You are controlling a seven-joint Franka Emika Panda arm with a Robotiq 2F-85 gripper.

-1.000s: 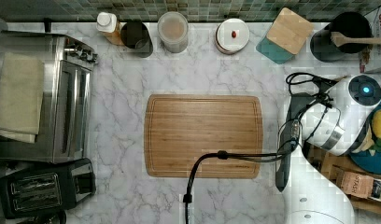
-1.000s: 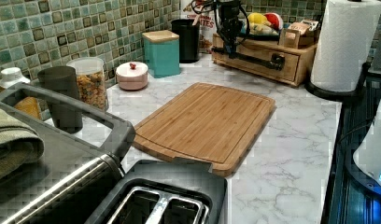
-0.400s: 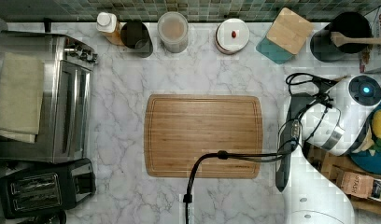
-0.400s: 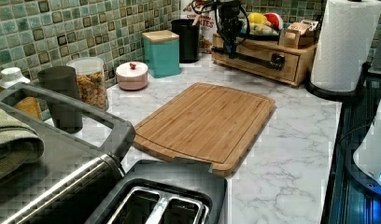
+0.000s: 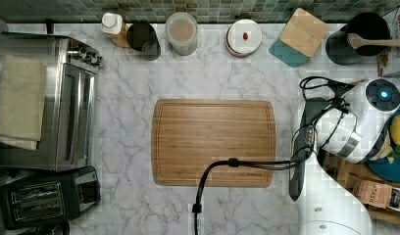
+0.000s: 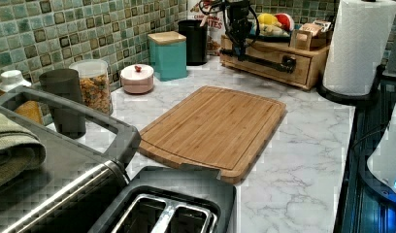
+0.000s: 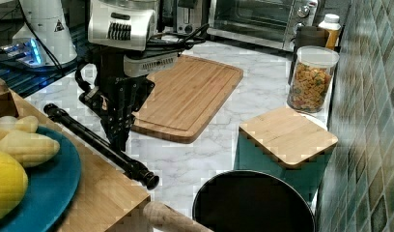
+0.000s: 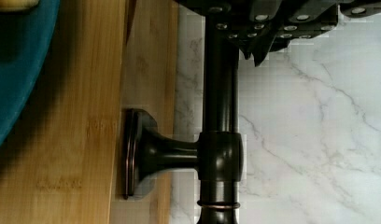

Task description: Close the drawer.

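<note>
The drawer (image 6: 271, 57) is a light-wood front in the low cabinet at the left view's far right, and it sits pushed in close to the cabinet body. Its long black bar handle (image 7: 99, 143) (image 8: 220, 116) runs along the front (image 8: 149, 70). My gripper (image 7: 119, 133) points down beside the handle on the countertop side, fingers drawn together, its tips (image 8: 259, 44) against the bar's outer side near one end. In the left view the gripper (image 6: 239, 44) hangs just in front of the drawer. From above, the white arm (image 5: 357, 122) covers the gripper, with the handle (image 5: 299, 156) beside it.
A bamboo cutting board (image 5: 213, 143) lies mid-counter. A blue plate with fruit (image 7: 38, 179) sits on the cabinet top. A teal canister (image 7: 284, 145), a black utensil pot (image 7: 253, 203) and jars line the tiled wall; a paper towel roll (image 6: 358, 46) stands by the cabinet.
</note>
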